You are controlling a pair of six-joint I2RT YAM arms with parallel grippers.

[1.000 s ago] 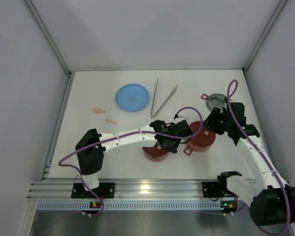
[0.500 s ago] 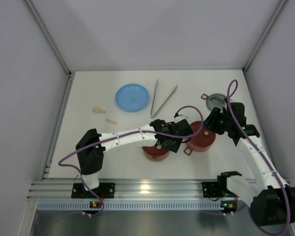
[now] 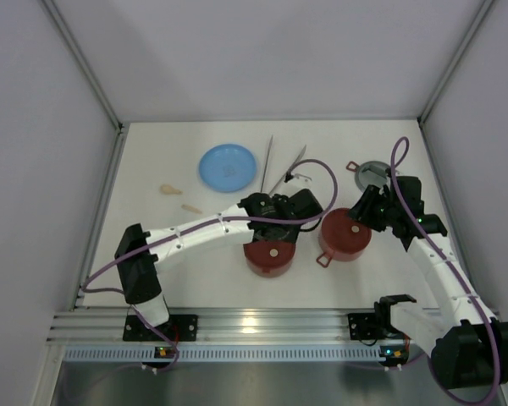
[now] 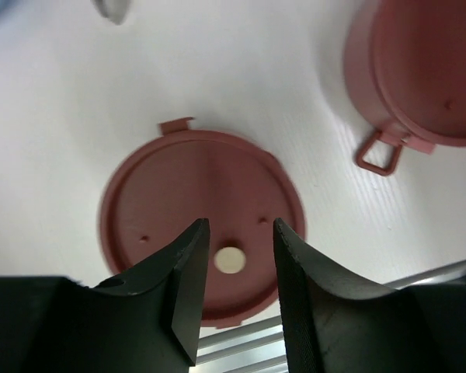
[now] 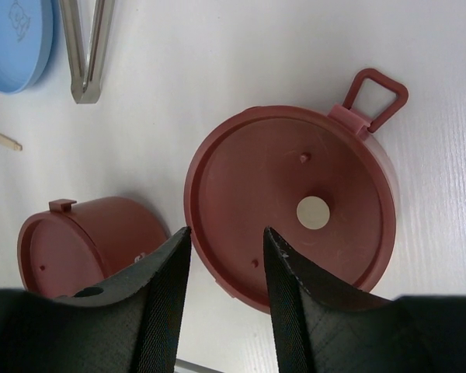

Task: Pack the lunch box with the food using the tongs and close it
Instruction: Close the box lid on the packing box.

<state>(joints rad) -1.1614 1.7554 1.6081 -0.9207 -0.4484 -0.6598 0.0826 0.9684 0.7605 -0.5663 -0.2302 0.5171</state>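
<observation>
Left tool (image 4: 238,229) has lifted off the lunch box bowl (image 3: 269,254) by the counter's near edge, jaws apart, empty; right tool (image 5: 225,233) likewise open. Tongs (image 3: 266,169) lie mid-counter: pinch both legs squarely.

Light: bright, even, from overhead.
Shadows: soft and faint on the white table (image 3: 195,271).
Glare: bright patch on the near rail (image 3: 250,320); dull sheen on the lunch box lid (image 5: 287,206).
Blur: left wrist view soft at its far-left corner.
</observation>
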